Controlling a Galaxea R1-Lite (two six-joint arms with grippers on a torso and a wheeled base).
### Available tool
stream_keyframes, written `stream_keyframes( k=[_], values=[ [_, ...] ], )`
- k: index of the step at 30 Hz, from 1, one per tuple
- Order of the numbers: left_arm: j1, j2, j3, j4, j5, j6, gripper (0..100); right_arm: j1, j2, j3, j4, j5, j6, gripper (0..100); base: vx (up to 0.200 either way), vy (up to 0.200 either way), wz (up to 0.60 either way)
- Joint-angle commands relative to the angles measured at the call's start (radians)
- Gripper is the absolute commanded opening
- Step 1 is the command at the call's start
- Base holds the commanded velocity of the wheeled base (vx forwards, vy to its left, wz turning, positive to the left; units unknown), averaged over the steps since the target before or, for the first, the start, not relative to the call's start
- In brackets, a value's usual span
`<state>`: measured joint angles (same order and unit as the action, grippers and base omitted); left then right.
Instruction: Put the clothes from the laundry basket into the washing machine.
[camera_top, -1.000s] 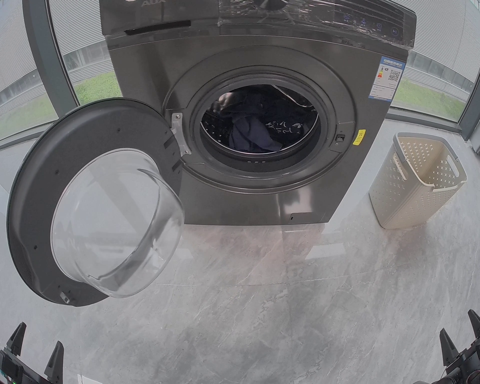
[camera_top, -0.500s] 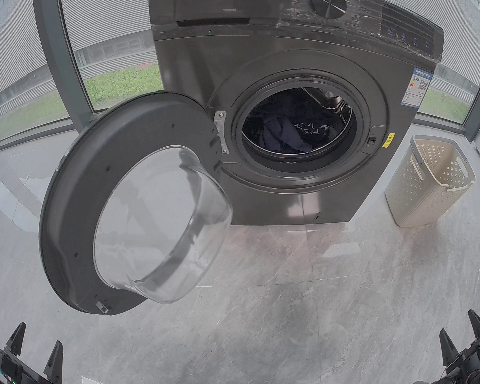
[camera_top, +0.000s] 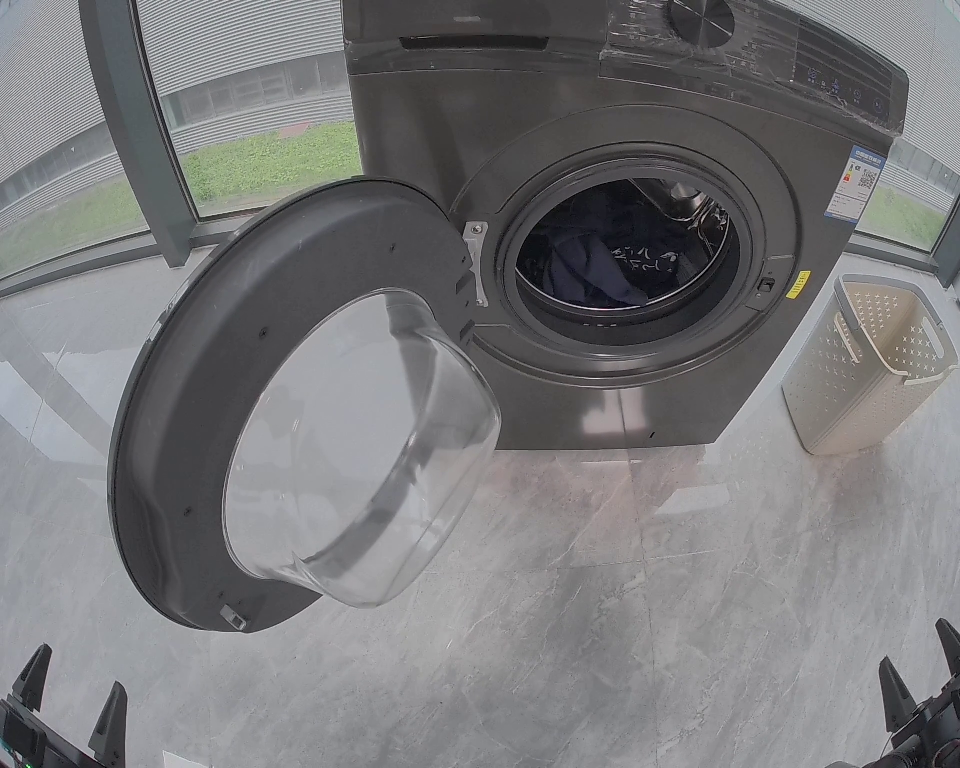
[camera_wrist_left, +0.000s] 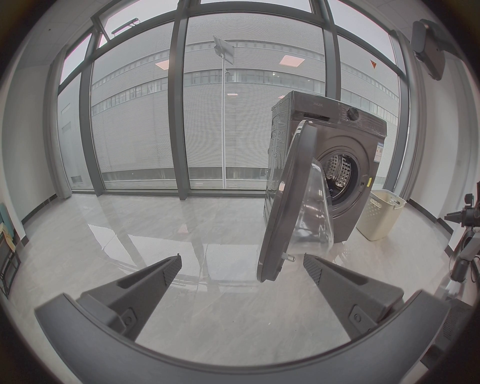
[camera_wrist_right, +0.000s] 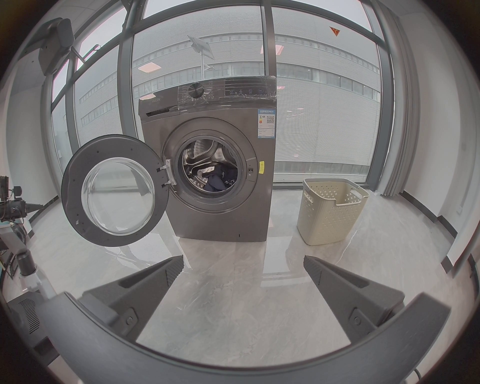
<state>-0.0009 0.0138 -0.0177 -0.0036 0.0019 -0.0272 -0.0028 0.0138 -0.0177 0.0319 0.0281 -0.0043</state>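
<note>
The grey washing machine stands ahead with its round door swung wide open to the left. Dark clothes lie inside the drum, also seen as clothes in the right wrist view. The cream laundry basket sits on the floor to the right of the machine; no clothes show inside it. My left gripper is low at the near left, open and holding nothing. My right gripper is low at the near right, open too. Both are well short of the machine.
Glass window walls run behind and beside the machine. The open door juts out over the floor on the left. Bare grey tile floor lies between me and the machine. My own left arm shows to the left.
The head camera has shifted: the machine, door and basket all sit farther right in the picture. Both grippers have moved along with me, open.
</note>
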Motion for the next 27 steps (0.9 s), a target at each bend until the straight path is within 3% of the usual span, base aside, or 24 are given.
stream_keyframes(
  k=[1,10,12,14,16,19,22,23,24,25,27],
  values=[
    [0.001,-0.009,0.018,0.001,0.000,0.010,100,0.000,-0.014,0.007,0.000,0.001,0.000,100,0.000,0.000,0.00],
    [0.005,-0.011,0.018,-0.007,0.003,0.015,100,0.000,-0.014,0.007,0.000,0.001,0.001,100,0.000,0.000,0.00],
    [0.005,-0.012,-0.024,-0.052,0.035,-0.005,100,-0.002,-0.014,0.007,0.000,0.001,0.000,100,0.000,0.000,0.00],
    [0.005,0.002,-0.122,-0.081,0.032,-0.028,100,0.000,-0.014,0.007,0.000,0.001,0.001,100,0.000,0.000,0.00],
    [-0.008,0.075,-0.211,-0.052,-0.028,-0.039,100,-0.002,-0.014,0.007,0.000,0.001,0.004,100,0.000,0.000,0.00],
    [-0.030,0.204,-0.217,-0.026,-0.117,-0.048,100,-0.002,-0.014,0.007,0.000,0.001,0.006,100,0.000,0.000,0.00],
    [-0.054,0.333,-0.208,-0.056,-0.160,-0.053,100,-0.002,-0.014,0.007,0.000,0.001,0.003,100,0.000,0.000,0.00],
    [-0.073,0.402,-0.212,-0.113,-0.184,-0.074,100,0.000,-0.014,0.007,0.000,0.001,0.006,100,0.000,0.000,0.00],
    [-0.074,0.406,-0.214,-0.118,-0.186,-0.077,100,0.000,-0.014,0.007,0.000,0.001,0.006,100,0.000,0.000,0.00],
    [-0.091,0.482,-0.229,-0.180,-0.209,-0.106,100,0.000,-0.014,0.007,0.000,0.001,0.006,100,0.000,0.000,0.00],
    [-0.097,0.583,-0.257,-0.248,-0.215,-0.126,100,0.000,-0.014,0.007,0.000,0.001,0.006,100,0.000,0.000,0.00]
  ],
)
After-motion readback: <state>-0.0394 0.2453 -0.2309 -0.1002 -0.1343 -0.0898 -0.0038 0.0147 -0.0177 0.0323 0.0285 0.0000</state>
